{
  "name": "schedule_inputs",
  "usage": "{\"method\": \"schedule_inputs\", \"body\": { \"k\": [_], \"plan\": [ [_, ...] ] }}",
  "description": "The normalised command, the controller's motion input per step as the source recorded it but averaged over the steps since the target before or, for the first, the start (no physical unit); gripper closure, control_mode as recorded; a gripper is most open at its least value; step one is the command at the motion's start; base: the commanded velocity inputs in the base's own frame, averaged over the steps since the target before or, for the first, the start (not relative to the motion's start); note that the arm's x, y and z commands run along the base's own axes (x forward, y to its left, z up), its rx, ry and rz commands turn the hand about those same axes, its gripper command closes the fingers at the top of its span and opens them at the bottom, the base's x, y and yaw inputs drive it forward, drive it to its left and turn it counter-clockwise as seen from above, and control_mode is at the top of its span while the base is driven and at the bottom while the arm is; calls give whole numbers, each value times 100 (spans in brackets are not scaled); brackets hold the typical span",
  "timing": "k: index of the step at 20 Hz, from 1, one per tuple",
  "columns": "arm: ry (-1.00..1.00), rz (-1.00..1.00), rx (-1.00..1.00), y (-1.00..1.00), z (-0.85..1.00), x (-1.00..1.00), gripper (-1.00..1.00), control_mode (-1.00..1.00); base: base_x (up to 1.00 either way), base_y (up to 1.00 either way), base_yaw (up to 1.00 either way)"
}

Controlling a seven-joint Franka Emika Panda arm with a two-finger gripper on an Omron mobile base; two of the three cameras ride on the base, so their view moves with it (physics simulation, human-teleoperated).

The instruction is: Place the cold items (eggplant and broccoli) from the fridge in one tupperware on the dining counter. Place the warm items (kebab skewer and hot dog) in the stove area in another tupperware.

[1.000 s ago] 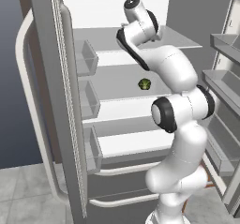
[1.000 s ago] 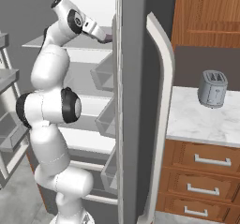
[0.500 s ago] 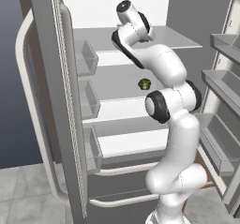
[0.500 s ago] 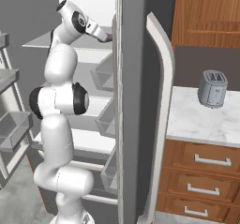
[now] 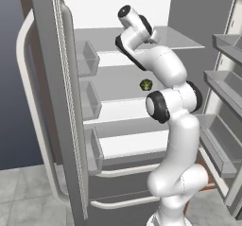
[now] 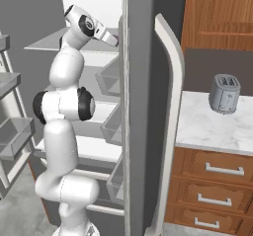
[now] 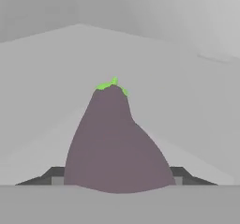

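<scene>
A purple eggplant [image 7: 115,143] with a green stem tip lies on the fridge's upper shelf [image 5: 175,39]. It sits right between my fingers. My gripper [image 7: 116,177] reaches deep onto that shelf, and its dark fingertips [image 7: 52,175] press against both sides of the eggplant's wide base. From the right base view the hand [image 6: 112,38] points into the fridge at upper-shelf height. A small green broccoli [image 5: 146,84] rests on the middle shelf below, apart from the arm. The tupperware, kebab skewer and hot dog are out of view.
Both fridge doors stand open: the left door [image 5: 47,107] with clear bins [image 5: 87,59], the right door with grey bins [image 5: 227,85]. Right of the fridge, a marble counter [image 6: 207,129] holds a toaster [image 6: 225,93] over wooden drawers [image 6: 217,171].
The jaws have come in from wide open onto the eggplant's sides. The arm's upper links have shifted a little while the hand stays on the upper shelf.
</scene>
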Motion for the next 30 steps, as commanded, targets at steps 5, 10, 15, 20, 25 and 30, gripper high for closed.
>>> {"method": "schedule_inputs", "body": {
  "k": [5,10,15,20,25,30],
  "plan": [
    [-11,-7,5,-13,-40,-23,100,-100,0,0,0],
    [-3,0,24,34,51,-86,100,-100,0,0,0],
    [14,13,3,82,11,-100,100,-100,0,0,0],
    [4,1,-5,53,-36,-100,100,-100,0,0,0],
    [-8,-3,0,-48,-92,-100,100,-100,0,0,0],
    [-7,-7,0,-62,-100,-100,100,-100,0,0,0]
  ]
}}
